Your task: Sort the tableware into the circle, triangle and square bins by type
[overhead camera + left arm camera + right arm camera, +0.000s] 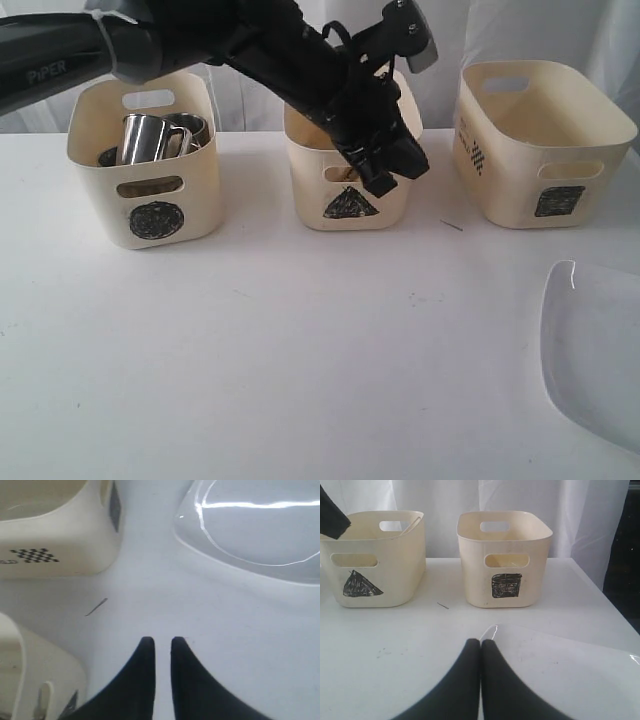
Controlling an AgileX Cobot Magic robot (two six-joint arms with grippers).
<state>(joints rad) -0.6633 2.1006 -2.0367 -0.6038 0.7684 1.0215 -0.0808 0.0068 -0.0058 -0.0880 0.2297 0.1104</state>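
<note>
**A:** What did the exterior view show?

**B:** The left gripper (385, 170) hung over the triangle bin (312, 195), with its arm slanting across from above the circle bin (100, 170), where steel mugs (150, 138) sat. The square bin (545, 140) showed nothing inside from that angle. The clear plate (595, 350) lay flat on the table (250, 350), well apart from that bin.

**A:** Any trouble there?

**B:** The arm was close to the triangle bin's rim. I judged that a careless swing could have knocked the light tub askew.

**A:** And the left wrist view?

**B:** The jaws stood only a thin slit apart, with nothing between them. The plate and the square bin lay ahead. Had that arm gone for the plate, so narrow a gap might have jabbed the rim and shoved the plate away.

**A:** The right wrist view?

**B:** The right gripper (481, 642) was pressed fully together and empty, held back from the plate. It would have needed to part its jaws before any grasp. The plate looked thin, glossy and flush with the table, so the jaws could have skidded off the edge or pushed it along instead of lifting it. Had both arms gone for the plate, they might also have collided.
</note>
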